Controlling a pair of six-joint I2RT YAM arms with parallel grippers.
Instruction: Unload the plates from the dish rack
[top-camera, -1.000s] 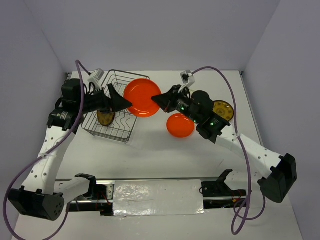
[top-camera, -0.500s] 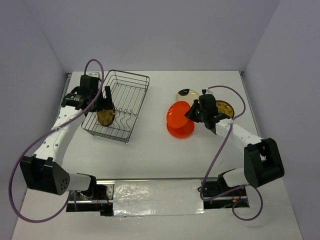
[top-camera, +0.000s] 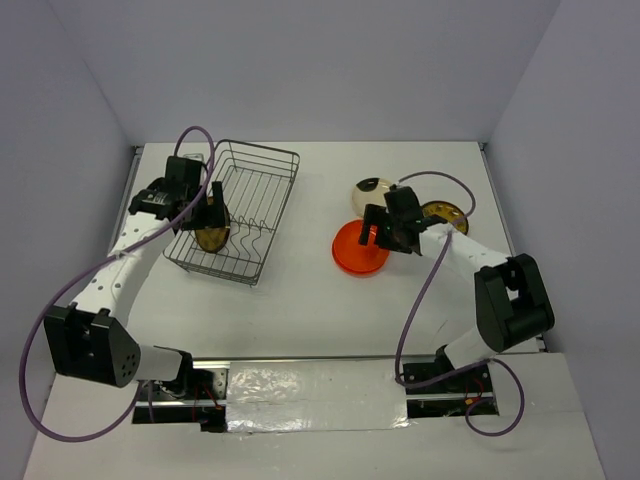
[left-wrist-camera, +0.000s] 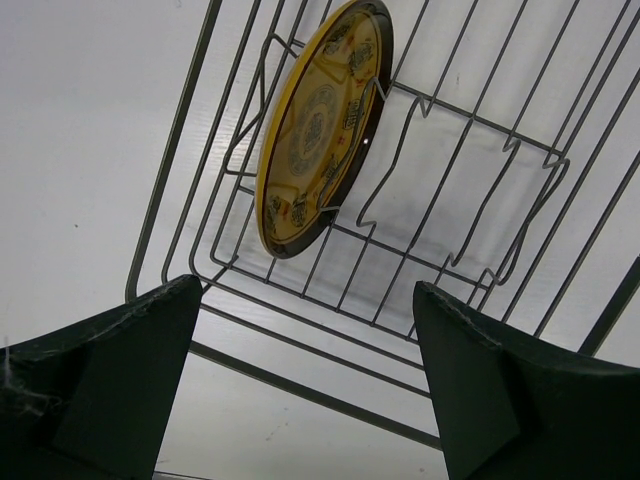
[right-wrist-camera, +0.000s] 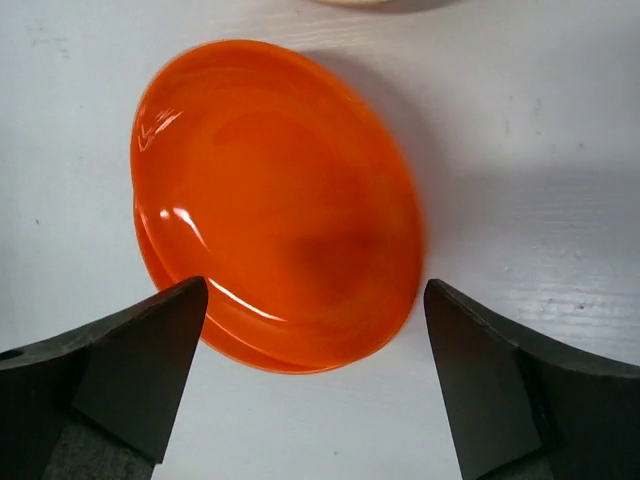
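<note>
The dish rack, a silver wire basket, stands at the back left. One mustard-brown patterned plate stands on edge in it, clear in the left wrist view between the wavy wires. My left gripper hangs open just above that plate, touching nothing. Two orange-red plates lie stacked on the table at the right. The top one lies free below my open right gripper.
A cream plate lies behind the orange stack. Another mustard patterned plate lies to its right, partly under the right arm. Grey walls close in the table at the back and sides.
The right gripper carried an orange plate from the left gripper, laid it on the other orange plate and opened. The left arm drew back from the handover to above the rack's mustard plate.
</note>
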